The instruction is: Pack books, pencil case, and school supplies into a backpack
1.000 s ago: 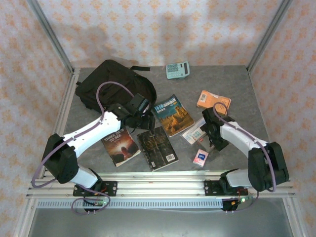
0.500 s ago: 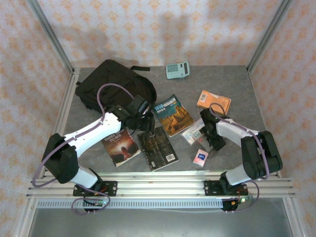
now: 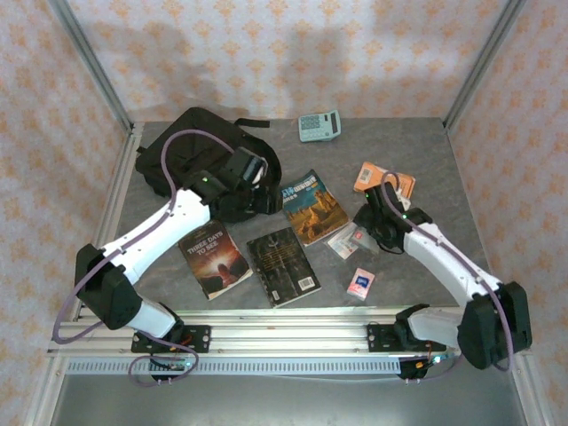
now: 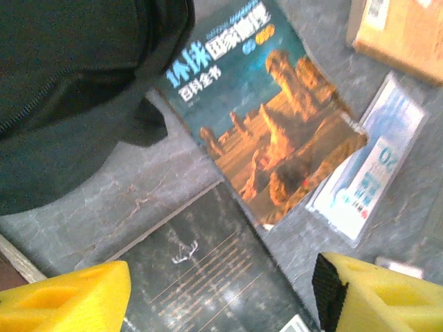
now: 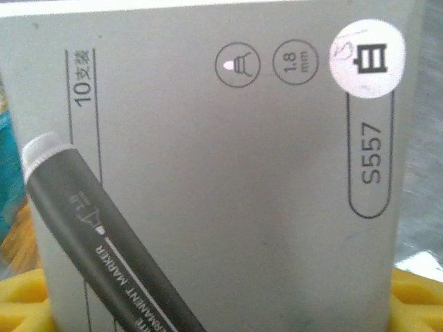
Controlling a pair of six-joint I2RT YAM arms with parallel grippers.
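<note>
- Beneath your left claw, whose jaws are standing apart, a black-grey paperback book is lying; the large black fabric backpack is sitting ahead-left.
- Your right claw is straddling a flat grey cardboard marker box; you cannot tell whether it is clamping.

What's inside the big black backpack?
Only the black outside of the backpack shows; fabric covers its inside, so I can't tell what's in it. The three books lie outside it on the table.
</note>
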